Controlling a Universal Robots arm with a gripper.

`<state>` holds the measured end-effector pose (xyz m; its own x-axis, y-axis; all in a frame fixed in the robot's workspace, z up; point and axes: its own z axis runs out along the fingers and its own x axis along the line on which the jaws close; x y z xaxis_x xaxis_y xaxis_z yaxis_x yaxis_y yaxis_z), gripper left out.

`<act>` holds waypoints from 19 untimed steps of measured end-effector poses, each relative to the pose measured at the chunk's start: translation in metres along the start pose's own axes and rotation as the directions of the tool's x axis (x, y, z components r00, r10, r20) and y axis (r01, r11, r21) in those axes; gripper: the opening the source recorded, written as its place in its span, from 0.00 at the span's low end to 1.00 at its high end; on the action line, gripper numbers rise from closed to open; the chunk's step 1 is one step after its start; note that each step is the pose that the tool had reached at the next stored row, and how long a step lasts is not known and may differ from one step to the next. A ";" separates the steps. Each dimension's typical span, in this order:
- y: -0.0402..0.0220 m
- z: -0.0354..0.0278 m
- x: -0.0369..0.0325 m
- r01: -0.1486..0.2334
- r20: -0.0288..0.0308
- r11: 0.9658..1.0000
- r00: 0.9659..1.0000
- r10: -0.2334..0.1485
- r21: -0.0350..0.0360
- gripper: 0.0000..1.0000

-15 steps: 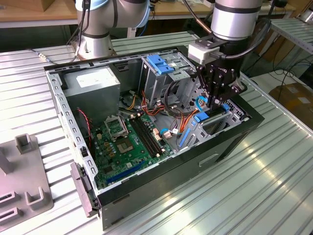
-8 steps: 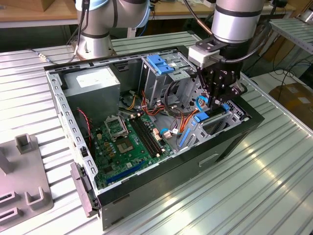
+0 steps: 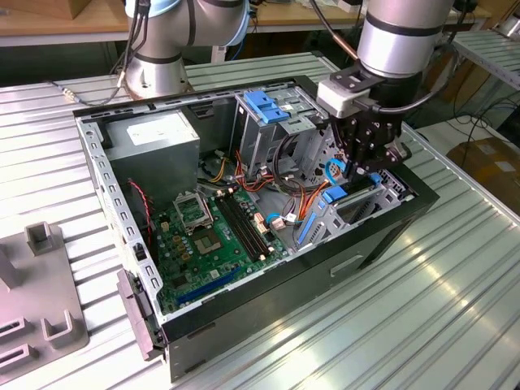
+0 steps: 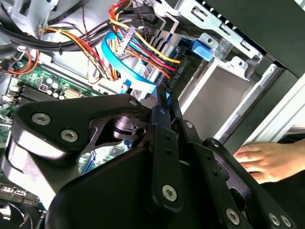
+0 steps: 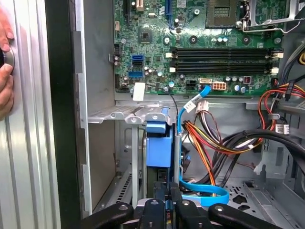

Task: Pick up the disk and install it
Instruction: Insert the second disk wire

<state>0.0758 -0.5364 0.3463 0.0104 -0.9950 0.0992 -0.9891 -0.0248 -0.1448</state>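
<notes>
Gripper [image 3: 363, 166] sits low in the open computer case [image 3: 390, 223], fingers pressed together edge-on on the disk [image 5: 158, 148], which stands upright in the bay beside the motherboard [image 5: 200, 43] w/ its blue rail showing. No print readable. Both wrist views catch a person's hand [image 4: 267, 160] outside the case; 2nd wrist view adds colored cables [image 4: 138, 47].

I note ribbed bare metal on the table [image 3: 455, 284], with a dull sheen. The computer case [image 3: 374, 236] has a matt black shell over grey sheet metal. The disk [image 5: 158, 143] carrier looks like smooth blue plastic. The gripper [image 5: 164, 202] links are matt black metal with shiny screws.
</notes>
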 end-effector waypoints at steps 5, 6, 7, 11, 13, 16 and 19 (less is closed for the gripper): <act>-0.0004 0.0007 0.0063 -0.007 0.039 1.000 0.999 0.007 0.000 0.16; -0.0005 0.0009 0.0076 -0.007 0.040 1.000 0.999 0.007 0.000 0.16; -0.0004 0.0010 0.0090 -0.008 0.041 1.000 0.999 0.008 0.000 0.16; -0.0004 0.0018 0.0112 -0.009 0.050 1.000 0.999 0.009 0.000 0.16; -0.0003 0.0023 0.0120 -0.010 0.053 1.000 0.999 0.010 0.000 0.16; -0.0001 0.0031 0.0133 -0.010 0.057 1.000 0.998 0.010 0.000 0.16; -0.0005 0.0011 0.0135 -0.012 0.069 1.000 0.998 0.012 0.000 0.16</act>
<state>0.0766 -0.5499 0.3466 0.0086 -0.9995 0.0290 -0.9892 -0.0128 -0.1462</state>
